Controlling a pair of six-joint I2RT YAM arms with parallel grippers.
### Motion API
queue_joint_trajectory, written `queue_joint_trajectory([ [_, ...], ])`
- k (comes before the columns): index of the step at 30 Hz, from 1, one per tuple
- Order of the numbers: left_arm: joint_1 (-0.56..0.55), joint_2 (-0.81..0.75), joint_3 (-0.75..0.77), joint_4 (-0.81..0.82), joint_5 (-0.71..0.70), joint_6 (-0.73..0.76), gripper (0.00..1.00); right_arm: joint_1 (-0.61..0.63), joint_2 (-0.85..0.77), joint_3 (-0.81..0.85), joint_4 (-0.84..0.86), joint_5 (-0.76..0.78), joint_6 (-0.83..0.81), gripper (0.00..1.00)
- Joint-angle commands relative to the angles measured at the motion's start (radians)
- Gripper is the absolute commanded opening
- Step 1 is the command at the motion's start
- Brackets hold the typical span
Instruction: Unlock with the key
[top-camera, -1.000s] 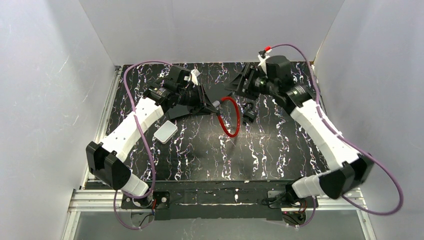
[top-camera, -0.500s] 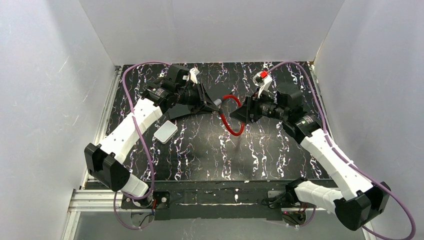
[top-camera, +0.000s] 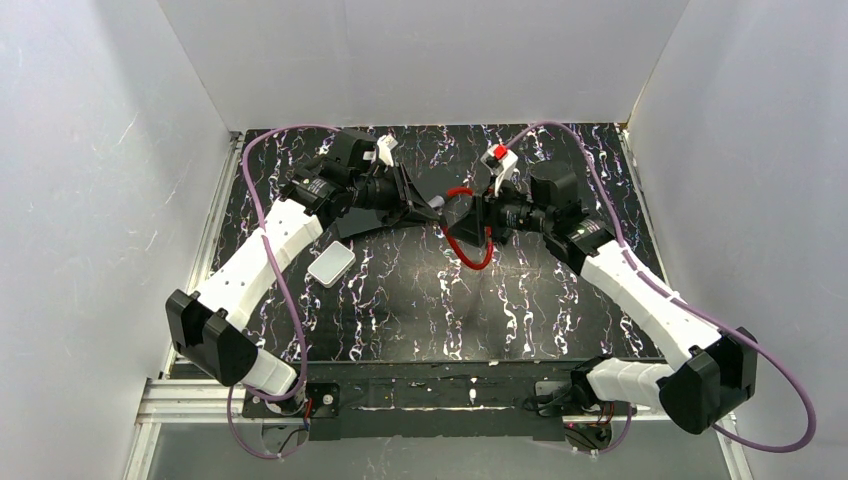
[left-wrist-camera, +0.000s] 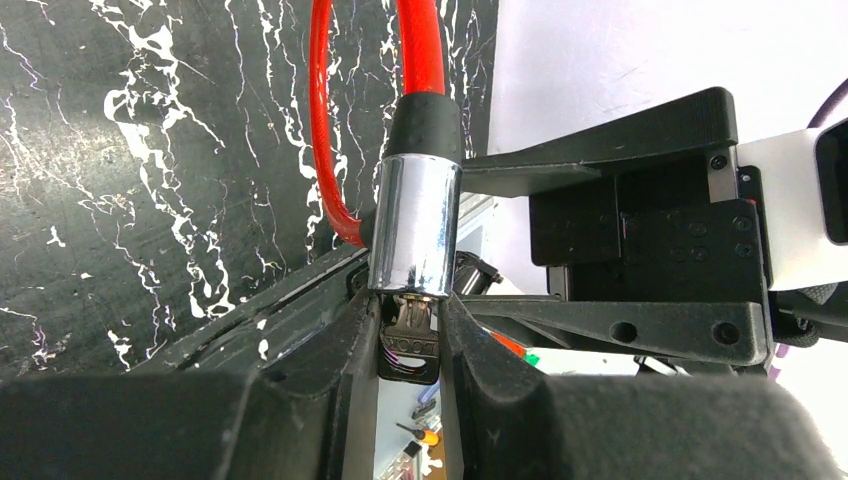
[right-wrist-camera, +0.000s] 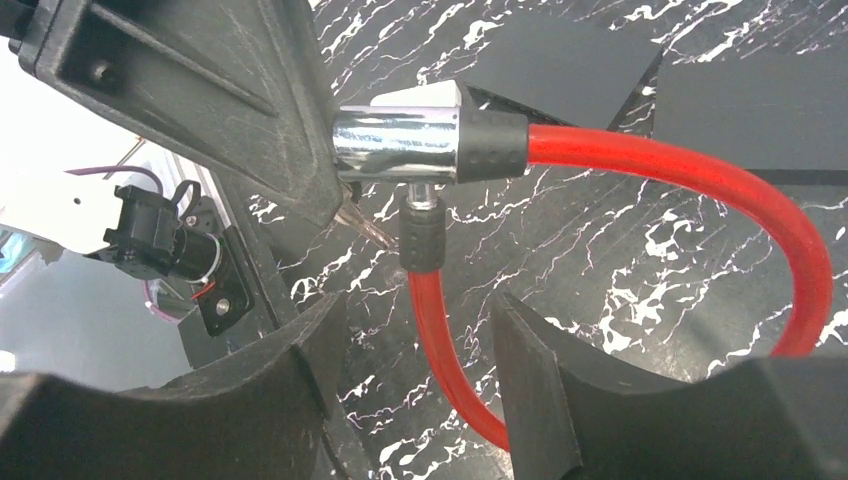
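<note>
A red cable lock (top-camera: 478, 258) hangs in the air at the table's middle back. Its chrome cylinder (left-wrist-camera: 415, 225) points into my left gripper (left-wrist-camera: 410, 312), which is shut on the head of the key (left-wrist-camera: 411, 342); the blade is hidden inside the cylinder. The key head looks dark in the shadow between the fingers. My right gripper (right-wrist-camera: 415, 305) faces the left one and stands open. The thin end of the red cable (right-wrist-camera: 440, 350) passes between its fingers, below the black ferrule (right-wrist-camera: 421, 236) plugged into the cylinder (right-wrist-camera: 395, 140). In the top view both grippers (top-camera: 425, 205) (top-camera: 465, 215) meet at the lock.
A small white box (top-camera: 331, 264) lies on the black marbled table (top-camera: 520, 310), left of centre under the left arm. White walls close in the table on the left, back and right. Purple cables loop from both arms.
My right arm has come down and a little toward the front at the lock, and its open fingers now straddle the red cable. The left gripper has kept its hold and hardly moved.
</note>
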Motion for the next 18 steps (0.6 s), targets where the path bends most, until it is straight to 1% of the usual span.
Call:
queue_joint_trajectory([
  [1,0.007,-0.064,-0.006,0.066,0.033,-0.022,0.00,0.031,0.010,0.020,0.130,-0.013,0.003,0.59],
  [5,0.007,-0.065,-0.007,0.072,0.031,-0.024,0.00,0.058,0.050,0.038,0.142,0.026,0.001,0.45],
  [11,0.006,-0.067,-0.003,0.074,0.035,-0.021,0.00,0.085,0.077,0.048,0.117,0.075,-0.031,0.37],
  [13,0.006,-0.069,-0.004,0.075,0.038,-0.020,0.00,0.089,0.078,0.045,0.112,0.096,-0.032,0.39],
  [16,0.007,-0.070,-0.004,0.079,0.042,-0.020,0.00,0.092,0.079,0.044,0.109,0.135,-0.034,0.51],
  [18,0.007,-0.071,-0.005,0.082,0.043,-0.020,0.00,0.092,0.079,0.044,0.109,0.167,-0.039,0.53],
])
